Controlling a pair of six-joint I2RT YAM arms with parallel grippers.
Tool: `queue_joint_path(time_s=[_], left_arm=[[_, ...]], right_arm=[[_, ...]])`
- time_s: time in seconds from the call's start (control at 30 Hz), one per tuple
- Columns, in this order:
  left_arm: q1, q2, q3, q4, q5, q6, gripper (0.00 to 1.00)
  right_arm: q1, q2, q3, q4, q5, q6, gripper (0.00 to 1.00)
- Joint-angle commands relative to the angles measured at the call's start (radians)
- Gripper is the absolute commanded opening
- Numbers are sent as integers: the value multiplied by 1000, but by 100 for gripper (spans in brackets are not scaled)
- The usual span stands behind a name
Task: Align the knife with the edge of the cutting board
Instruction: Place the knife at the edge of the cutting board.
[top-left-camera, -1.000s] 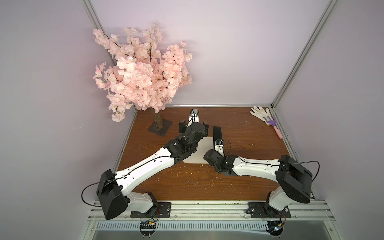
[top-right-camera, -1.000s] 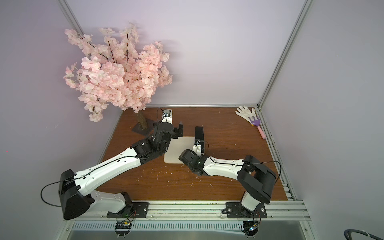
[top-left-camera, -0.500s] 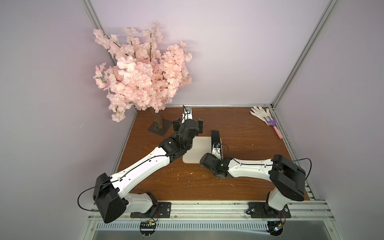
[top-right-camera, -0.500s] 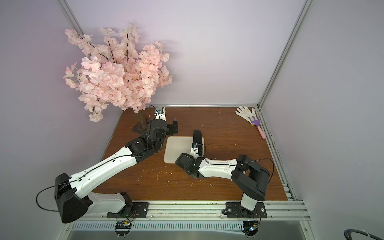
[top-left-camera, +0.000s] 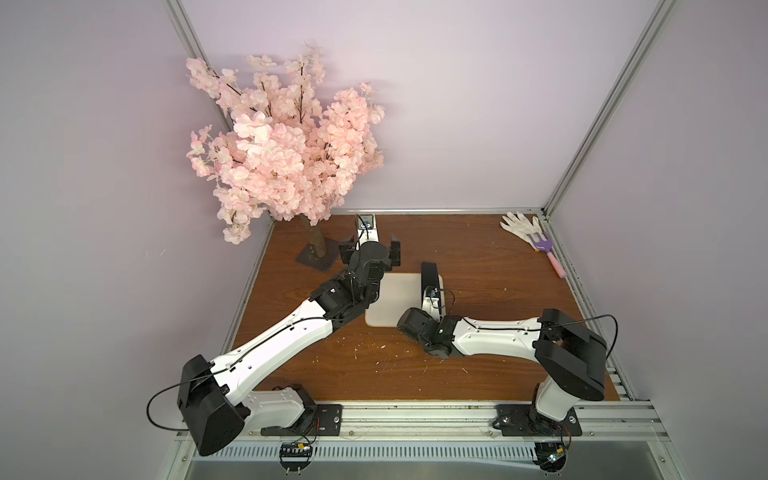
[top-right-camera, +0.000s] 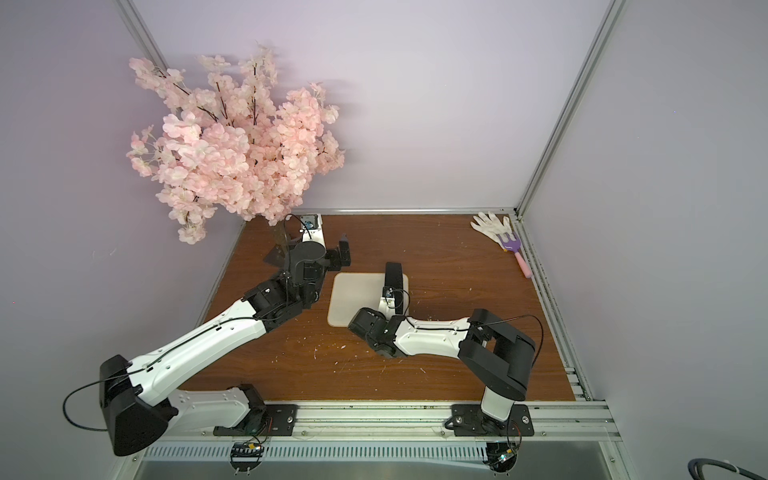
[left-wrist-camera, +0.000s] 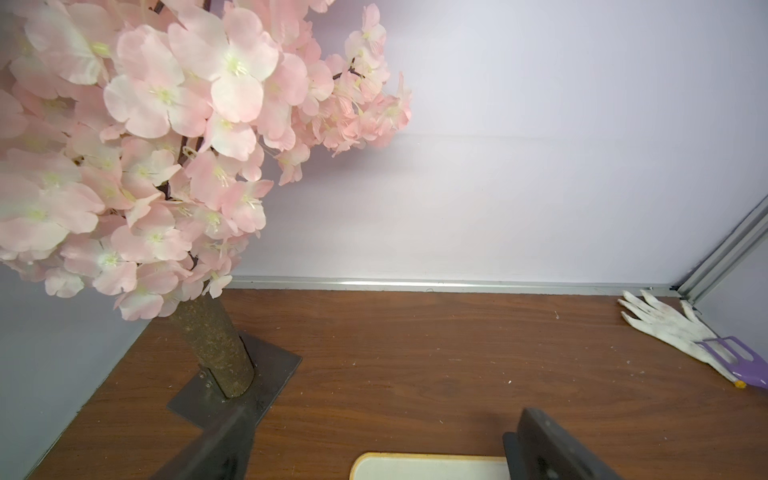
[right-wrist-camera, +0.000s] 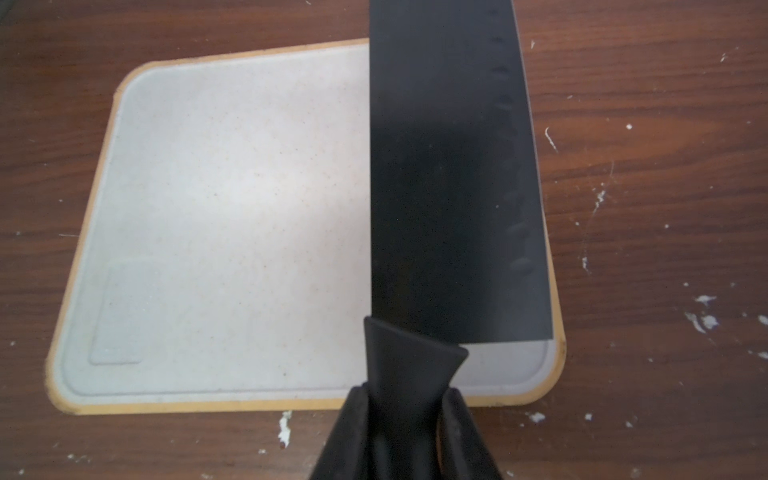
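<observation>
One black knife (top-left-camera: 430, 274) lies along the right edge of the cutting board (top-left-camera: 395, 299), mid-frame in both top views. Its long axis runs vertically, blade toward frame top. The right tool (right-wrist-camera: 409, 415) clamps its handle; the left tool (left-wrist-camera: 382, 415) is spread apart.

The board (right-wrist-camera: 232, 216) is cream-white with a tan rim and rounded corners, and it is laid flat near the middle of the table (top-left-camera: 478, 257). The knife (right-wrist-camera: 449, 166) is matte black, with a broad blade. It is held by the handle and laid flat over the board's right side. Its dimpled edge is kept close along the right rim, and its tip is passed beyond the far edge. Contact with the board cannot be told.
</observation>
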Motion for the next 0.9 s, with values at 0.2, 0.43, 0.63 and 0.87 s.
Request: queue_joint_path(time_s=[0.2,0.43,0.63,0.87], left_arm=[[46,0,-4,15,16,-8,100],[74,2,-2,10,34,-19,100],[94,6,1,4,49,-30,100],[100,5,0,2,59,-38,100]], right_arm=[[7,-30,-19,6,25,19,0],[8,-44,-49,13,17,34,0],[15,-41,-61,13,13,42,0],[15,-30,-61,17,8,41,0]])
